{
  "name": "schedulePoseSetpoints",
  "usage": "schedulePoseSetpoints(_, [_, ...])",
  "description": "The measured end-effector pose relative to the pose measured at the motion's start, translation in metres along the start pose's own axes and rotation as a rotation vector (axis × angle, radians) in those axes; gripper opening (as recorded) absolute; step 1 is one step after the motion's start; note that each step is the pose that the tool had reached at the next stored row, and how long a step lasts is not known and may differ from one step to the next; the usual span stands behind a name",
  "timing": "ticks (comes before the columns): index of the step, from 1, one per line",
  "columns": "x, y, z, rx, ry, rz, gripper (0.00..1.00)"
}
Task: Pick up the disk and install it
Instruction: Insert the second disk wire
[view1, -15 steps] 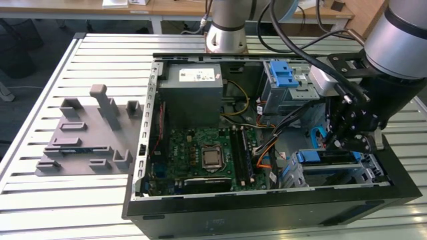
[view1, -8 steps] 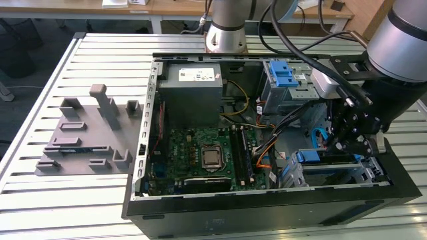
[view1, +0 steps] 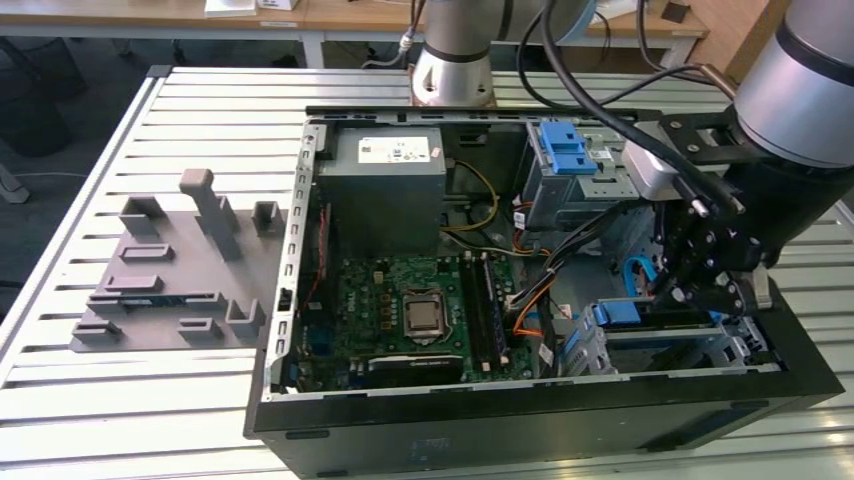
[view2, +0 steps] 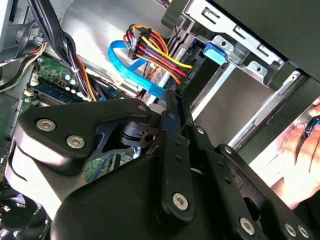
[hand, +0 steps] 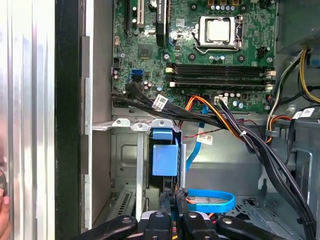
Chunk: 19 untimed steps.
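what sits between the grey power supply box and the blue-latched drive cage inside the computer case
In the exterior view, yellow and black cables run through the gap between the power supply box and the drive cage.

My gripper (view2: 165, 150) is matt black metal studded with bright steel screws. The counter (view1: 134, 130) is ribbed, brushed aluminium. The computer case (view1: 534, 425) has a matt black shell and bare grey sheet-metal bays. The drive carrier (hand: 164, 159) is smooth blue plastic; the data cable (view2: 131, 70) is glossy blue.
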<state>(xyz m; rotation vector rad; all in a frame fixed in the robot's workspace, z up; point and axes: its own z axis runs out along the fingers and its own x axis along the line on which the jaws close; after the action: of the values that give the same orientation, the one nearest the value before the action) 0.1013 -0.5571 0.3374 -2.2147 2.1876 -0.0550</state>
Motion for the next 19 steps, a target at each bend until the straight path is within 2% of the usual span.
schedulePoseSetpoints(15, [0.0009, -0.0009, 0.0016, 0.0000, -0.0010, 0.000, 0.16])
schedulePoseSetpoints(19, [0.0008, -0.0009, 0.0022, 0.0001, -0.0084, 0.000, 0.16])
